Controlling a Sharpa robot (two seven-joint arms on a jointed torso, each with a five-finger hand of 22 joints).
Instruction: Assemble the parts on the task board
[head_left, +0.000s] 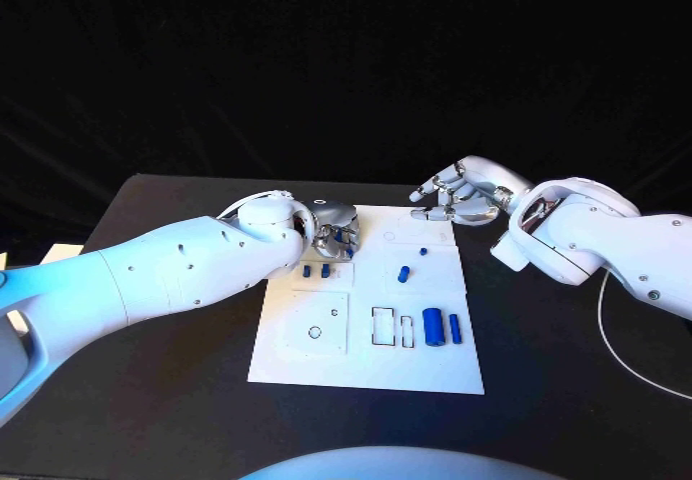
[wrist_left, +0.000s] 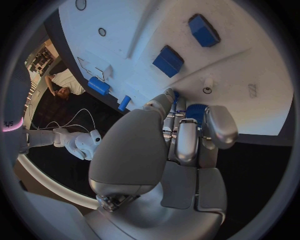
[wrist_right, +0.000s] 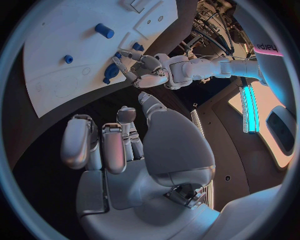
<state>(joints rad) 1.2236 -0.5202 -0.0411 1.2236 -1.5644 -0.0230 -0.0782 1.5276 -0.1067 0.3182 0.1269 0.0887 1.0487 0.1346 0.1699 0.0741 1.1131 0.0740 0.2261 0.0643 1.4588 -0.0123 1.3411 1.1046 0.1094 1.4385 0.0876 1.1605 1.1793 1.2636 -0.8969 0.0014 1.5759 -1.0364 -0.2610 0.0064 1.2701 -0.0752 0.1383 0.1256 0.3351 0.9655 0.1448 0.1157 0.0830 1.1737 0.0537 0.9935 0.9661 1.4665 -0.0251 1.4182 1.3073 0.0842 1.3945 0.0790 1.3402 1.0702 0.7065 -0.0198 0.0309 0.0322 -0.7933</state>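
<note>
The white task board (head_left: 368, 345) lies in the middle of the table. My left hand (head_left: 335, 232) hangs over its far left corner with the fingers curled, and a small blue part (wrist_left: 197, 111) sits pinched between its fingertips. Two blue blocks (head_left: 319, 270) lie just in front of that hand. Also on the board are a short blue cylinder (head_left: 404, 271), a tiny blue piece (head_left: 423, 251), a thick blue cylinder (head_left: 433, 327) and a thinner one (head_left: 456, 328). My right hand (head_left: 462, 195) hovers past the board's far right corner, its fingers loosely bent and holding nothing.
Outlined slots (head_left: 387, 326) and a square plate with a round outline (head_left: 320, 322) mark the near half of the board. Black table (head_left: 173, 400) surrounds the board on all sides. A white cable (head_left: 613, 340) runs along the right side.
</note>
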